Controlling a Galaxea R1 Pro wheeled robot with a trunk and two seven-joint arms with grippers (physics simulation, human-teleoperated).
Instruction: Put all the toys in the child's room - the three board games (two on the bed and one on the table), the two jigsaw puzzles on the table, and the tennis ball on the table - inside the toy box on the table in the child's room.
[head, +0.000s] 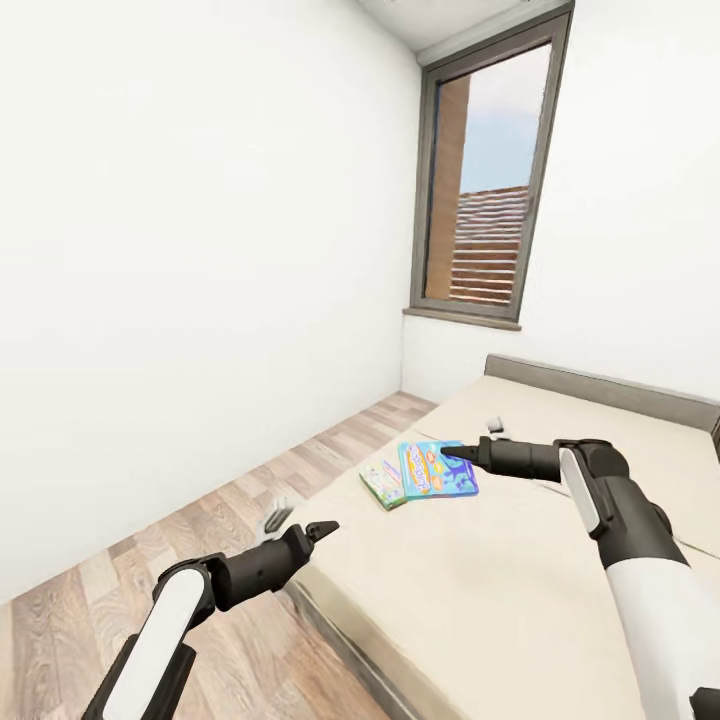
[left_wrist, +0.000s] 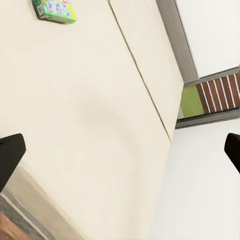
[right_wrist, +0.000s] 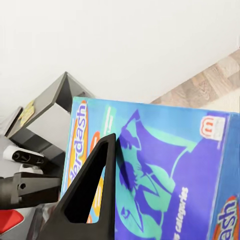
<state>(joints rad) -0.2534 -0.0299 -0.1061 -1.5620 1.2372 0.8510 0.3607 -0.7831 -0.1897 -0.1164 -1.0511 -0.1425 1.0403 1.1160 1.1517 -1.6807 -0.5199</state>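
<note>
White walls and plank floor frame the cream bed (head: 520, 600). At frame centre my right gripper (head: 470, 440) grips the blue board game (head: 437, 470), beside the green board game (head: 383, 484). My left gripper (head: 297, 522), lower left, hangs spread and empty.

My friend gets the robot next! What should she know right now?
Right gripper: holding the blue board game, lifted off the bed.
Left gripper: open, empty, above the bed's near edge.
Green board game lies on the bed.
Done: the blue game is off the bed.
Left: carry the blue game to the toy box, then grasp and carry the green one.
</note>
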